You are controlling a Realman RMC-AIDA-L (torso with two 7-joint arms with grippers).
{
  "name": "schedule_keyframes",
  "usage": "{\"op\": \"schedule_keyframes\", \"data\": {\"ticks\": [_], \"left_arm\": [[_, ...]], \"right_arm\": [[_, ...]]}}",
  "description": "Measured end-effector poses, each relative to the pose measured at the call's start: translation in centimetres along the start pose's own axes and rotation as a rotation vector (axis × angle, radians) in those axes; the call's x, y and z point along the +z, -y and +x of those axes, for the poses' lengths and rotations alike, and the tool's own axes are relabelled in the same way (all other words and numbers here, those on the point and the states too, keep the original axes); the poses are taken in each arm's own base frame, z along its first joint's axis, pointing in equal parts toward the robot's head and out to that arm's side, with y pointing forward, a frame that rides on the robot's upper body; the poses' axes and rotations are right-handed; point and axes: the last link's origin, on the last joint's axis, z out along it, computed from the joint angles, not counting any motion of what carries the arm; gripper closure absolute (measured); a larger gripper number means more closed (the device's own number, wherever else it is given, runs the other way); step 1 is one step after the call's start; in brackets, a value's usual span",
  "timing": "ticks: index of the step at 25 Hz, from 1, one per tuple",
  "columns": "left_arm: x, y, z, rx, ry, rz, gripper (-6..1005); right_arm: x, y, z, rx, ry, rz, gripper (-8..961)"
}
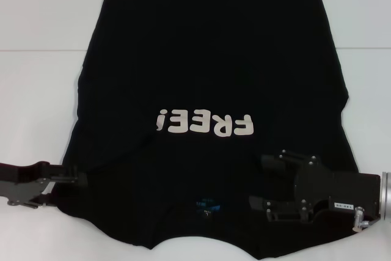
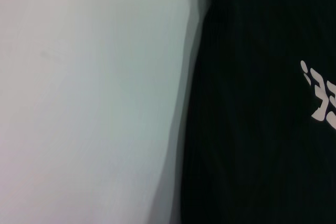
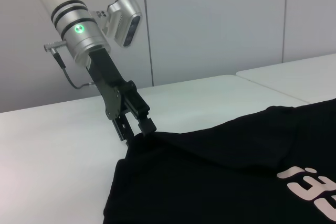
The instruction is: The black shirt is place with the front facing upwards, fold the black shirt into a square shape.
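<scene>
Black cloth covers most of the white table (image 1: pixel 36 90) — the black shirt (image 1: pixel 214 59) lies spread out front-up, its white "FREE!" lettering (image 1: pixel 203 124) upside down in the head view and a small blue neck label (image 1: pixel 205 202) near the robot's edge of the table. At the shirt's left edge the left gripper (image 3: pixel 137 129) is open, just above the table. Over the shirt's near right part sits the right gripper (image 1: pixel 259 206) — its fingers are apart.
</scene>
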Motion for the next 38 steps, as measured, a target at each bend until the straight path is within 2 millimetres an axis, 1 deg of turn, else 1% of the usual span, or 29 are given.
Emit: {"op": "schedule_keyframes", "data": {"ticks": [10,16,21,27,34,36,38], "left_arm": [[0.3,-0.8,0.5,0.051,0.004,0.016,64],[0.4,-1.0,0.6,0.076,0.003,0.032,213],[0.4,-1.0,0.6,0.084,0.009,0.045,436],[0.5,-1.1,0.7,0.096,0.015,0.056,655],[0.4,-0.8,0.6,0.099,0.007,0.058,857],[0.4,-0.8,0.6,0.102,0.007,0.055,903],[0.4,-0.7,0.5,0.109,0.004,0.05,938]], "right_arm": [[0.0,0.0,-0.1,0.001,0.007,0.005,37],[-0.1,0.1,-0.1,0.003,0.012,0.007,38],[-0.1,0.1,-0.1,0.003,0.013,0.008,38],[-0.1,0.1,-0.1,0.004,0.013,0.007,38],[-0.2,0.1,-0.2,0.018,0.024,0.014,38],[-0.3,0.3,-0.4,0.053,0.027,0.022,37],[-0.8,1.0,-0.9,0.112,0.026,0.043,37]]}}
